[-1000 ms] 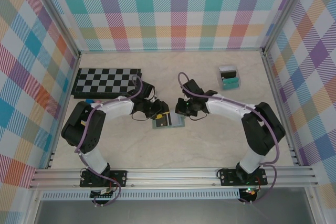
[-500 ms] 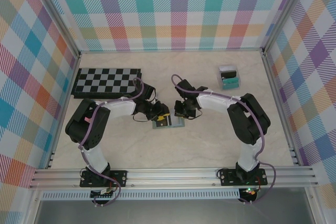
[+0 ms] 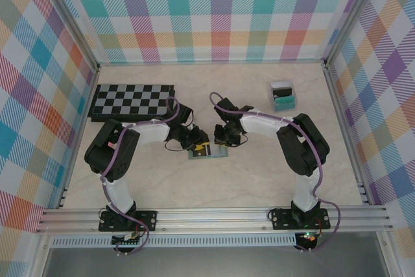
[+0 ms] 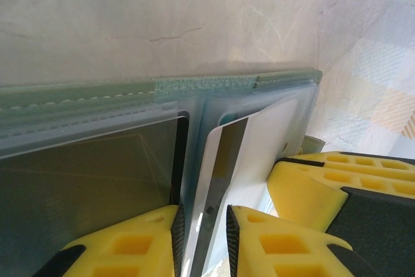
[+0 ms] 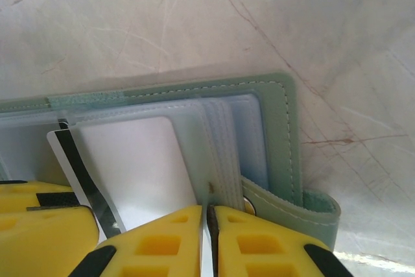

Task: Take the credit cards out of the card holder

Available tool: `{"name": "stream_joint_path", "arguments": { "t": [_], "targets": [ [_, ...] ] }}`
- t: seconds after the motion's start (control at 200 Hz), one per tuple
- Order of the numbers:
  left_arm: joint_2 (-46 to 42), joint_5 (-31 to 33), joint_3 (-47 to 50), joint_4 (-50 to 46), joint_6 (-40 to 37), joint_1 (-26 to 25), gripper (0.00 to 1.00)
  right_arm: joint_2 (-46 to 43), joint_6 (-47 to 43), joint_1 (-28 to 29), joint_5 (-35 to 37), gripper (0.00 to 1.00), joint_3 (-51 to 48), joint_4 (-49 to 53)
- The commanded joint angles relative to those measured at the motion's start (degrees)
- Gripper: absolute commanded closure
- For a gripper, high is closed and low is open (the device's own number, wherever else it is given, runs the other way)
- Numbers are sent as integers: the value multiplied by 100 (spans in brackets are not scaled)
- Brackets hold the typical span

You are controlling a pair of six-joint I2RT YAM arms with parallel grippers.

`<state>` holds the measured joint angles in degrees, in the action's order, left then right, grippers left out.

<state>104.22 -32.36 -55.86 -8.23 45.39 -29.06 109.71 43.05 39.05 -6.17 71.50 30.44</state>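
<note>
The sage-green card holder (image 3: 211, 153) lies open on the table between both arms. In the left wrist view a white credit card (image 4: 259, 141) with a black stripe sticks partly out of a grey-blue pocket of the card holder (image 4: 194, 85). My left gripper (image 4: 202, 215) straddles that card's edge, jaws narrow but open, with a small gap at each pad. My right gripper (image 5: 209, 211) is nearly closed around a thin pocket sleeve of the card holder (image 5: 285, 134), beside the white card (image 5: 136, 167) and the tab clasp (image 5: 311, 209). From above, the left gripper (image 3: 197, 142) and right gripper (image 3: 224, 139) meet over the holder.
A folded chessboard (image 3: 133, 100) lies at the back left, close to my left arm. A clear box (image 3: 283, 95) with teal and black contents stands at the back right. Checked walls and metal rails enclose the table.
The left jaws have narrowed around the card. The right arm's elbow has swung leftward and folded in. The card holder stays in about the same spot.
</note>
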Motion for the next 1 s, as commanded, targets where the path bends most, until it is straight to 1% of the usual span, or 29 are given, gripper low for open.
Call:
{"name": "stream_joint_path", "arguments": {
  "t": [0.0,0.25,0.495,0.825,0.995],
  "targets": [
    [80,-116,-137,-190,-153,41,74,249,82,15,59,86,30,384],
    [98,-399,-122,27,-340,49,78,298,82,15,37,86,40,415],
    [39,-429,-38,112,-530,66,84,356,98,15,11,86,48,443],
    [-141,-185,74,-217,-773,198,93,358,121,6,51,86,35,477],
    [-534,211,154,-547,-956,226,100,292,59,7,-57,86,-31,306]
  ]
}}
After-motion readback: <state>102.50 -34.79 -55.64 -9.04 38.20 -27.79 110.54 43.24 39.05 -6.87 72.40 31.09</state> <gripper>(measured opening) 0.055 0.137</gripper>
